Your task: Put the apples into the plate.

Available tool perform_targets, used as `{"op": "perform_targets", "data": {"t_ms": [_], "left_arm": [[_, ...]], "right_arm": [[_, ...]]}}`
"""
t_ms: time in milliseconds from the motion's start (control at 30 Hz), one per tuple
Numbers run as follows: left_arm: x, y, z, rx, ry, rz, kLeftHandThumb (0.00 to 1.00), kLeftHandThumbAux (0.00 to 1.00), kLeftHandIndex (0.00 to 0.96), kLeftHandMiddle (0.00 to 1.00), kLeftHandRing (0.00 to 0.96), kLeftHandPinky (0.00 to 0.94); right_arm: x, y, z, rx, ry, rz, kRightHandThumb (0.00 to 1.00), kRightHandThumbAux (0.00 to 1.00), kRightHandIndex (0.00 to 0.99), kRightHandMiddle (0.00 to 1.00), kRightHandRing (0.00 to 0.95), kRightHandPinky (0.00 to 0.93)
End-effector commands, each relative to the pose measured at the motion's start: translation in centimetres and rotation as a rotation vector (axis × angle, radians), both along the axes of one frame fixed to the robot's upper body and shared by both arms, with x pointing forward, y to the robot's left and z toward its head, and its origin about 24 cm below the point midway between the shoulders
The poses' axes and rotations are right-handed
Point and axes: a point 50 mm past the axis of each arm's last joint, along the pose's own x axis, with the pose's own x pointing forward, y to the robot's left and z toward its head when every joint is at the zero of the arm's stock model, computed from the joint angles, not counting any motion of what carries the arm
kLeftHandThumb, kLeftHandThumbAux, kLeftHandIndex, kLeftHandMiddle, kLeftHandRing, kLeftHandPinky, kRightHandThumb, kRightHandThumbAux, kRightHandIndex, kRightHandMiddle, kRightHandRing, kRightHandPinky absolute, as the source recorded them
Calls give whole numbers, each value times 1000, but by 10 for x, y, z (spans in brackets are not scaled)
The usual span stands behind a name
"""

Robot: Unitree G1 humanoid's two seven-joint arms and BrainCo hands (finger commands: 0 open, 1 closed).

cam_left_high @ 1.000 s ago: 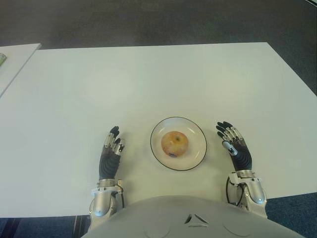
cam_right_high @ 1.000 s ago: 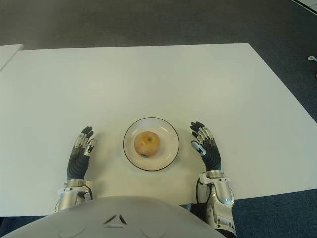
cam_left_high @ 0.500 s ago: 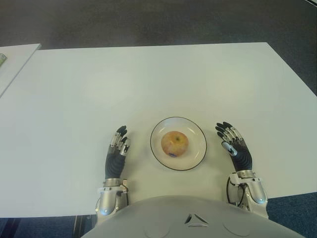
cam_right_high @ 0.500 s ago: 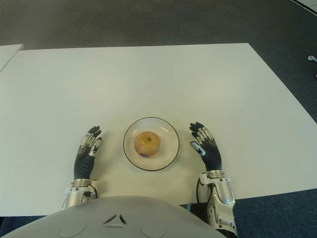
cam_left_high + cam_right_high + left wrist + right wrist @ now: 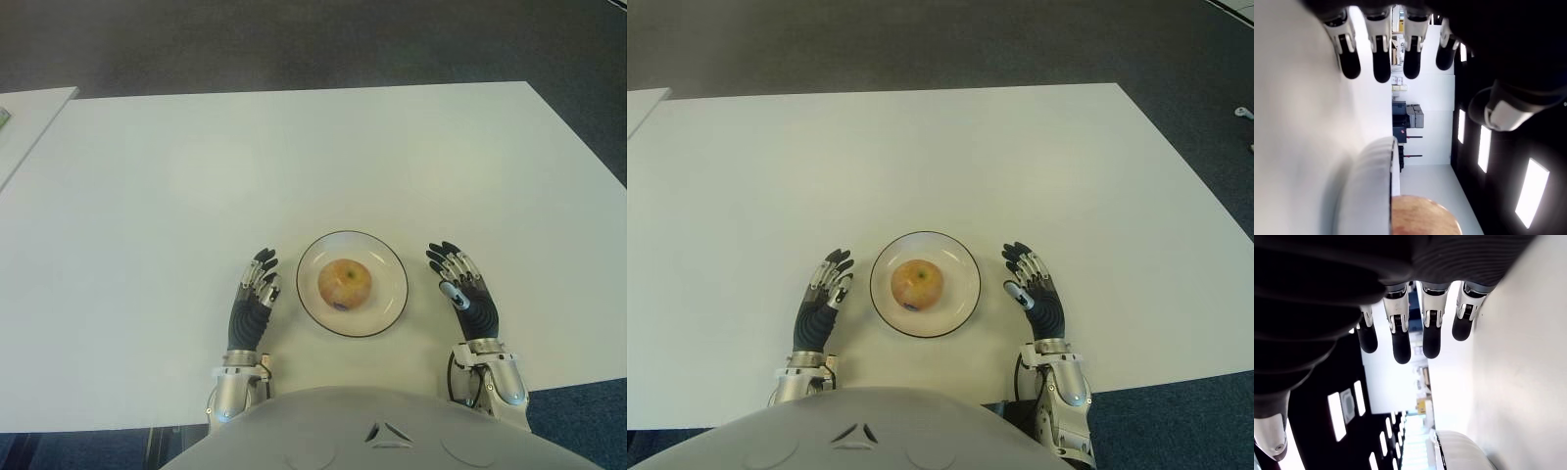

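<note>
One yellow-red apple (image 5: 344, 284) sits in the middle of a white plate (image 5: 388, 269) with a dark rim, near the front edge of the white table (image 5: 294, 166). My left hand (image 5: 256, 292) is just left of the plate, fingers stretched out and holding nothing. In the left wrist view the plate's rim (image 5: 1374, 186) and the apple (image 5: 1422, 215) show close by the left hand (image 5: 1393, 54). My right hand (image 5: 458, 282) shows to the right of the plate, fingers spread and empty. The right wrist view shows the right hand (image 5: 1415, 328) with straight fingers and the plate's rim (image 5: 1462, 450).
A second white table (image 5: 24, 122) stands at the far left with a narrow gap between. Dark carpet lies beyond the far edge and at the right.
My left hand has slid right along the table toward the plate and now shows close beside its rim. The right hand, apple and plate have not moved.
</note>
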Motion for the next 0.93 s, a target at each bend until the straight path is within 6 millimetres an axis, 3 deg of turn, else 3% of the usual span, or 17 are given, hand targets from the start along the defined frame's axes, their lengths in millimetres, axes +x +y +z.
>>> {"op": "perform_targets", "data": {"t_ms": [33,300,500,933], "left_arm": [[-9,2,-6,21,90,-2,103,533,116,174,194,265],[-12,4,-5,25,124,-12,118,558,109,183,202,262],[-13,6,-6,45,153,-34,113,567,74,150,168,201],[-12,14,-6,111,190,-81,85,524,2,52,69,88]], "right_arm": [[-15,7,-17,33,139,-4,218,587,131,195,135,88],[-16,12,-16,26,149,2,215,593,119,175,127,120],[-17,14,-16,31,158,-1,218,601,102,149,113,126],[-18,20,-17,45,184,-15,165,603,44,55,28,56]]}}
